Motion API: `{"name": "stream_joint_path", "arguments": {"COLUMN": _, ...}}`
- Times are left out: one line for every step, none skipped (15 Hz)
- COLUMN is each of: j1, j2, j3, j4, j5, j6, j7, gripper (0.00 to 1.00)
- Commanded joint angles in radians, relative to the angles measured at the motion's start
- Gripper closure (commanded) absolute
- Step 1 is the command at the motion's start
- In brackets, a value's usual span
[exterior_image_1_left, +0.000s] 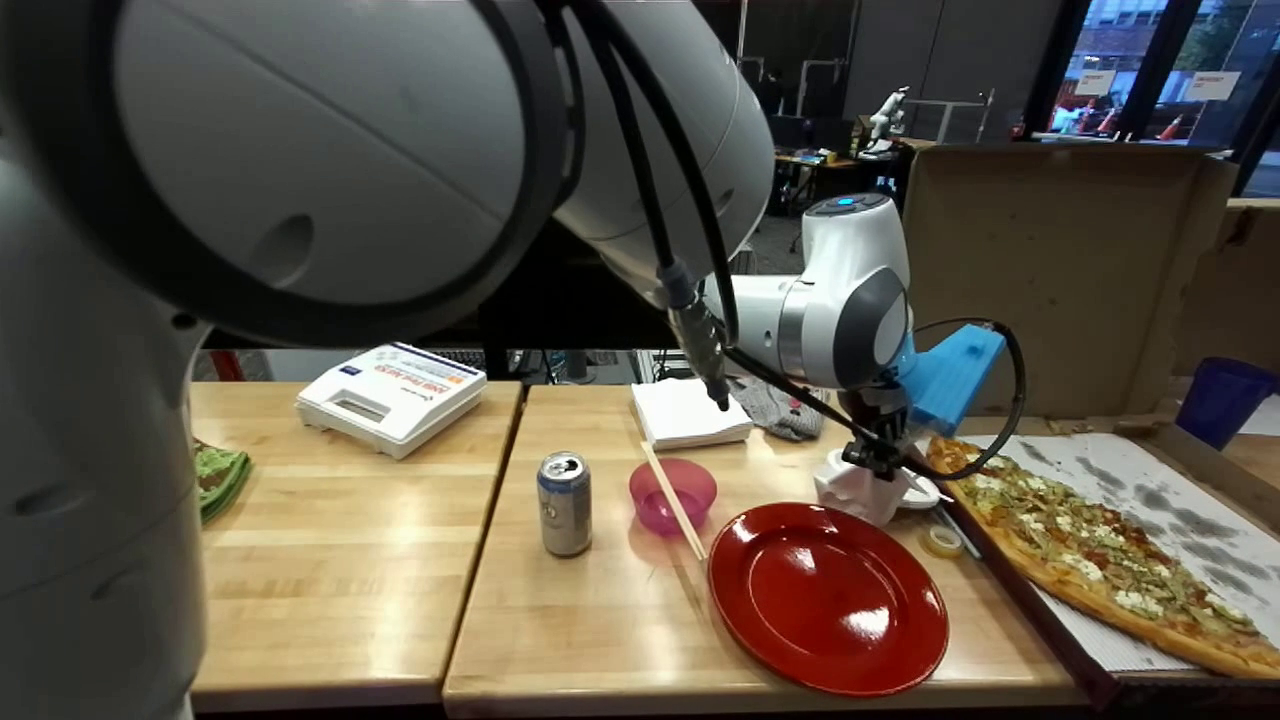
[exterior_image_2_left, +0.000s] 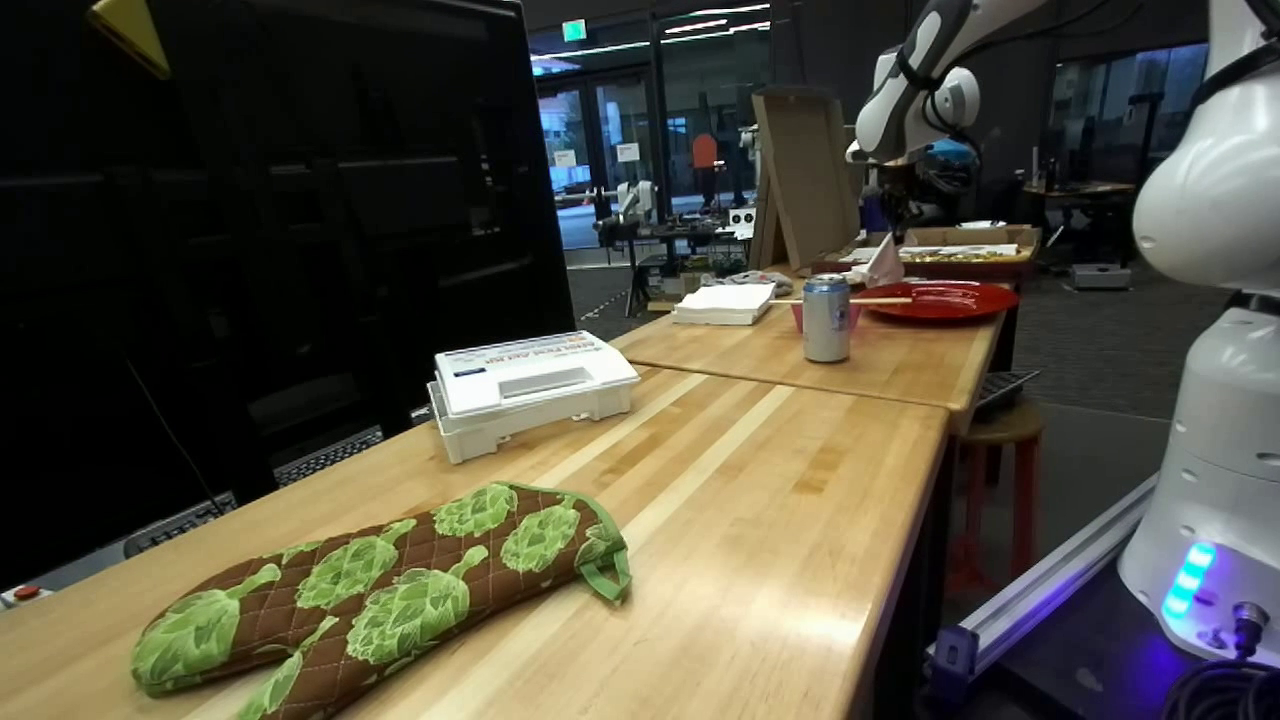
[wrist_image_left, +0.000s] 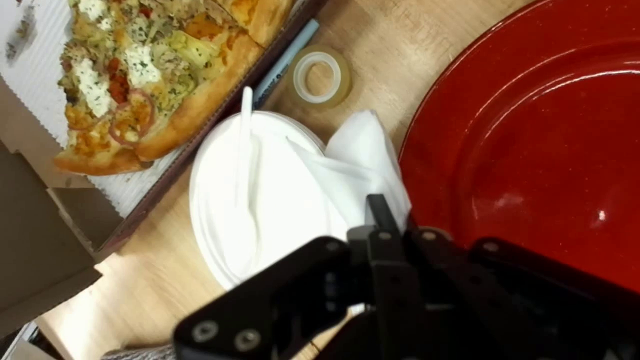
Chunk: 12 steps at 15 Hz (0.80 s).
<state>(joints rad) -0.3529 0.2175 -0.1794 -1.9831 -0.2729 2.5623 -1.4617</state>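
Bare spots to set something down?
Bare wood: between white plastic case, brown-green quilted mitt and table seam; smaller, between silver metal can, round red plate and robot-side edge. Crowded: crumpled white napkin at black end effector, between plate and brown cardboard pizza box.

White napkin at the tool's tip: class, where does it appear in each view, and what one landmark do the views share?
In an exterior view: white napkin, right of centre, below mid-height, by the upper edge of the red plate.
In an exterior view: white napkin, right of centre, above mid-height, up-left of the red plate.
Wrist view: white napkin, slightly right of centre, left of the red plate.
Shared landmark: the red plate.
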Motion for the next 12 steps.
{"name": "stream_joint_path", "arguments": {"j1": 0.023, "j2": -0.082, "j3": -0.013, "j4": -0.078, "j5": 0.002, "j6": 0.034, "j7": 0.002, "gripper": 1.00}}
{"name": "stream_joint_path", "arguments": {"j1": 0.025, "j2": -0.093, "j3": -0.014, "j4": -0.085, "j5": 0.004, "j6": 0.036, "j7": 0.002, "gripper": 1.00}}
{"name": "stream_joint_path", "arguments": {"j1": 0.026, "j2": -0.103, "j3": -0.013, "j4": -0.093, "j5": 0.009, "j6": 0.038, "j7": -0.002, "gripper": 1.00}}
{"name": "stream_joint_path", "arguments": {"j1": 0.028, "j2": -0.114, "j3": -0.014, "j4": -0.101, "j5": 0.010, "j6": 0.043, "j7": 0.000, "gripper": 1.00}}
{"name": "stream_joint_path", "arguments": {"j1": 0.029, "j2": -0.126, "j3": -0.014, "j4": -0.108, "j5": 0.012, "j6": 0.048, "j7": -0.001, "gripper": 1.00}}
{"name": "stream_joint_path", "arguments": {"j1": 0.031, "j2": -0.137, "j3": -0.015, "j4": -0.115, "j5": 0.013, "j6": 0.051, "j7": 0.001, "gripper": 1.00}}
{"name": "stream_joint_path", "arguments": {"j1": 0.032, "j2": -0.149, "j3": -0.016, "j4": -0.122, "j5": 0.014, "j6": 0.054, "j7": 0.000, "gripper": 1.00}}
{"name": "stream_joint_path", "arguments": {"j1": 0.033, "j2": -0.159, "j3": -0.017, "j4": -0.130, "j5": 0.014, "j6": 0.056, "j7": -0.003, "gripper": 1.00}}
{"name": "stream_joint_path", "arguments": {"j1": 0.034, "j2": -0.167, "j3": -0.019, "j4": -0.138, "j5": 0.010, "j6": 0.059, "j7": -0.001, "gripper": 1.00}}
{"name": "stream_joint_path", "arguments": {"j1": 0.036, "j2": -0.177, "j3": -0.022, "j4": -0.149, "j5": 0.004, "j6": 0.060, "j7": 0.002, "gripper": 1.00}}
{"name": "stream_joint_path", "arguments": {"j1": 0.037, "j2": -0.185, "j3": -0.025, "j4": -0.158, "j5": -0.004, "j6": 0.065, "j7": 0.010, "gripper": 1.00}}
{"name": "stream_joint_path", "arguments": {"j1": 0.039, "j2": -0.195, "j3": -0.028, "j4": -0.168, "j5": -0.008, "j6": 0.067, "j7": 0.014, "gripper": 1.00}}
